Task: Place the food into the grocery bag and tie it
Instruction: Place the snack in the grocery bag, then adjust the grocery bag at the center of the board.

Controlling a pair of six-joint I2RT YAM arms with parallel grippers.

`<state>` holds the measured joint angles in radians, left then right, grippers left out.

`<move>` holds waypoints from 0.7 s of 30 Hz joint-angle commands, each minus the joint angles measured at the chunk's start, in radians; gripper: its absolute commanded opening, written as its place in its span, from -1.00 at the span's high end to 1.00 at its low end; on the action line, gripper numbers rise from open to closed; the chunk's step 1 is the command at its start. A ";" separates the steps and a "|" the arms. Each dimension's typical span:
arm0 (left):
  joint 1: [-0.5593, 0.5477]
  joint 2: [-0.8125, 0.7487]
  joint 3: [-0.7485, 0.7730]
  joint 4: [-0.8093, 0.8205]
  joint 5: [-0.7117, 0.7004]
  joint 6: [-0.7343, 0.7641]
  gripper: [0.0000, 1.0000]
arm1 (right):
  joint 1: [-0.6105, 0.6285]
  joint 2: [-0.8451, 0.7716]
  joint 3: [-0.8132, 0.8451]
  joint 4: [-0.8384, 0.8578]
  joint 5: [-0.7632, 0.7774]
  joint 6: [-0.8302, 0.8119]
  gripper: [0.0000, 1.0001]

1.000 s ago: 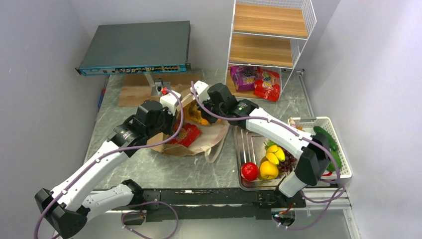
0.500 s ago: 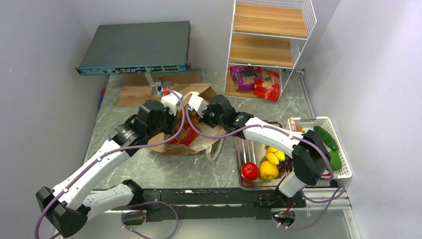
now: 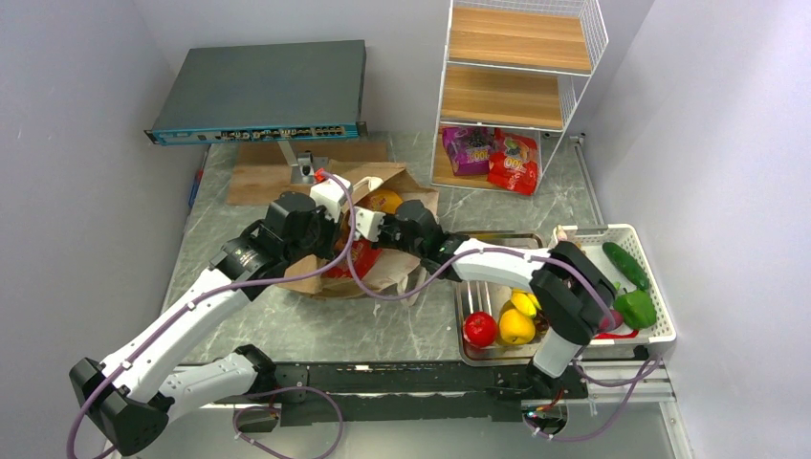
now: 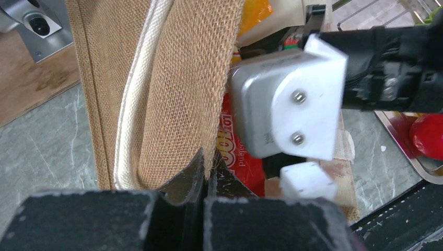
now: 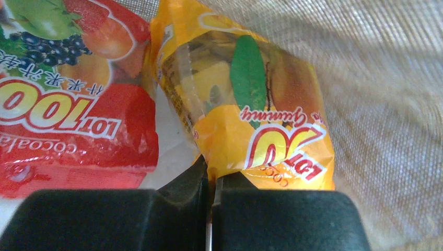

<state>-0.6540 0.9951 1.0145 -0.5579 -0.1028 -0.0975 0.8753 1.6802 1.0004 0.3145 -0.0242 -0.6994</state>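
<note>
The brown grocery bag (image 3: 402, 271) lies open on its side at the table's middle, its cream rope handle (image 4: 130, 130) showing in the left wrist view. My left gripper (image 3: 335, 203) (image 4: 208, 170) is shut on the bag's woven top edge (image 4: 193, 94) and holds the mouth up. Inside that mouth, my right gripper (image 3: 368, 227) (image 5: 211, 172) is shut on the lower edge of an orange snack packet (image 5: 256, 120) (image 3: 385, 201). A red snack packet (image 5: 68, 120) (image 4: 237, 151) lies in the bag beside it.
A metal tray (image 3: 466, 287) at the right holds a red apple (image 3: 481, 328) and yellow fruit (image 3: 516, 325). The white basket (image 3: 660, 330) carries a cucumber (image 3: 626, 265) and green pepper (image 3: 636, 308). Purple (image 3: 469, 148) and red packets (image 3: 514, 161) sit in the wire rack. A wooden board (image 3: 258, 177) lies behind.
My right gripper has lowered the orange packet into the bag's mouth. The left gripper has kept its hold on the edge.
</note>
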 commanded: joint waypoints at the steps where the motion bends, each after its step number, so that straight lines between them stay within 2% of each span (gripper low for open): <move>1: -0.007 -0.004 0.014 0.057 0.003 0.005 1.00 | 0.029 0.024 0.006 0.317 0.087 -0.129 0.57; 2: -0.006 -0.003 0.014 0.057 0.002 0.005 1.00 | 0.040 0.028 -0.001 0.360 0.135 -0.130 0.14; 3: -0.006 -0.003 0.014 0.057 0.000 0.005 1.00 | 0.052 0.028 -0.015 0.410 0.177 -0.134 -0.14; 5: -0.006 0.001 0.015 0.055 -0.008 0.004 1.00 | 0.073 0.013 -0.053 0.507 0.229 -0.147 -0.47; 10: -0.007 0.005 0.018 0.049 -0.024 0.002 1.00 | 0.096 -0.074 -0.102 0.496 0.341 -0.101 -0.56; 16: -0.006 0.005 0.021 0.044 -0.046 0.000 1.00 | 0.096 -0.294 -0.189 0.364 0.428 0.083 -0.57; 21: -0.006 0.007 0.025 0.039 -0.044 -0.003 1.00 | 0.086 -0.469 -0.233 0.172 0.543 0.369 -0.63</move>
<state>-0.6563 1.0103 1.0145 -0.5583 -0.1291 -0.0978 0.9710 1.3354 0.7959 0.6186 0.3931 -0.6014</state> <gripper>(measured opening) 0.031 0.786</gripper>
